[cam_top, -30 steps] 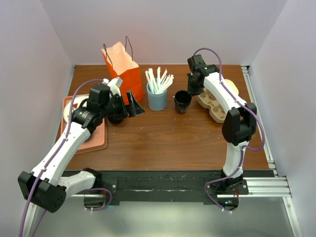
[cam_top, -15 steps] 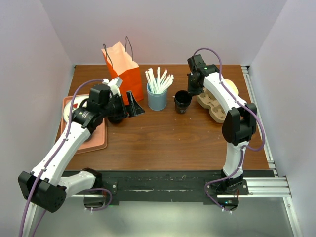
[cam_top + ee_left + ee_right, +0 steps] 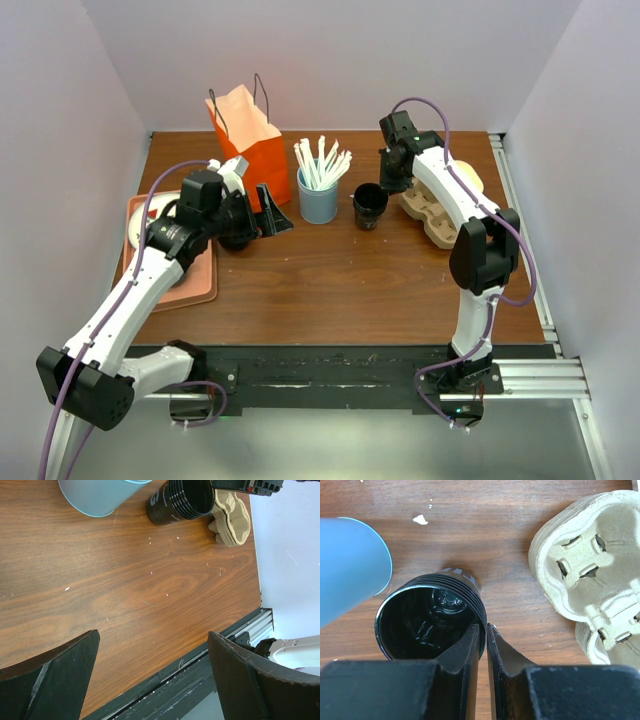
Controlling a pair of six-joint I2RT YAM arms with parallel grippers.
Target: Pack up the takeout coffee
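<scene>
No dark brown lidded takeout coffee shows in any view; it is hidden or out of view. My right gripper (image 3: 483,630) (image 3: 386,186) is shut on the rim of an open all-black cup (image 3: 427,622) (image 3: 370,205), with one finger inside and one outside. The cup stands on the table between the blue straw holder (image 3: 318,203) and the cardboard cup carrier (image 3: 435,215). My left gripper (image 3: 274,219) (image 3: 155,680) is open and empty. It hovers just in front of the orange paper bag (image 3: 250,140) and looks across bare wood.
A salmon tray (image 3: 195,285) with a white plate (image 3: 134,226) lies at the left under my left arm. The straw holder (image 3: 350,565) holds several white straws. The carrier (image 3: 590,570) sits at the right near the table's edge.
</scene>
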